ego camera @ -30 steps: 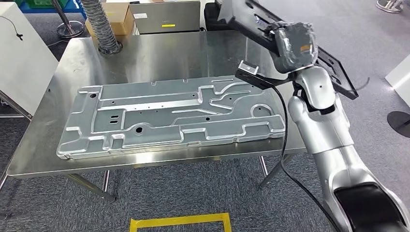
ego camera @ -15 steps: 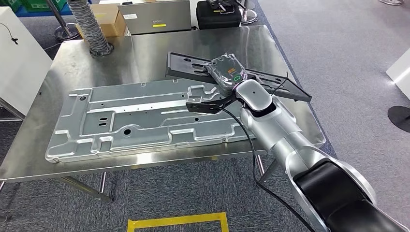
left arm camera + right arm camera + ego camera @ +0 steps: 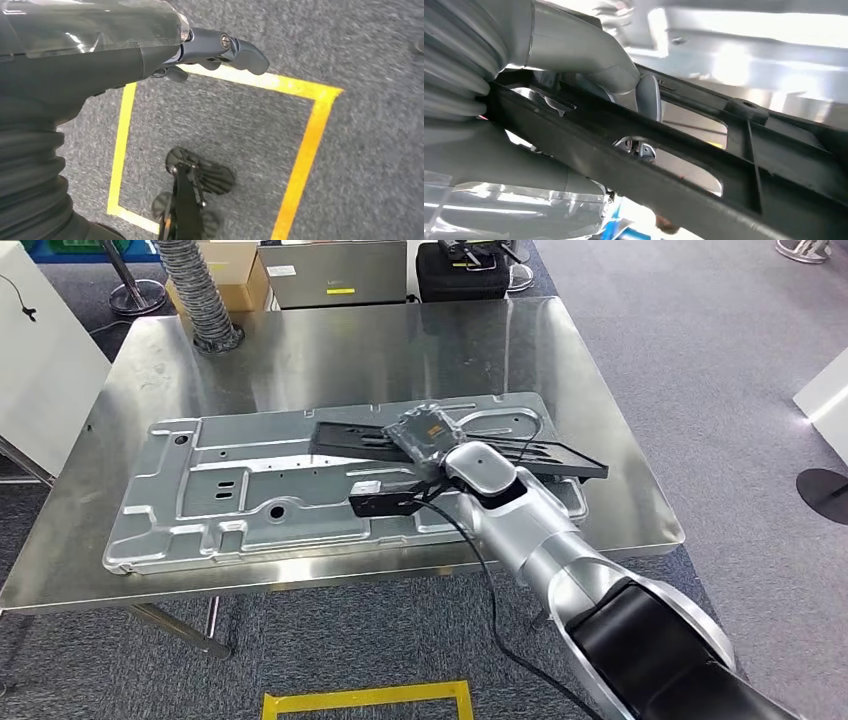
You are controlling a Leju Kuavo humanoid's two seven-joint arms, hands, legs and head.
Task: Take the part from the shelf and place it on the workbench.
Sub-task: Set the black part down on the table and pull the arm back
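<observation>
The right hand, fingers clamping the black part over the stamped panel on the desk, is seemingly lowering it (level is safest), while the left hand is hanging with nothing in it.

Right robot hand clasped, outstretched

The right hand holds a long black part over the big grey metal plate on the shiny workbench. It may be touching the plate.
</observation>
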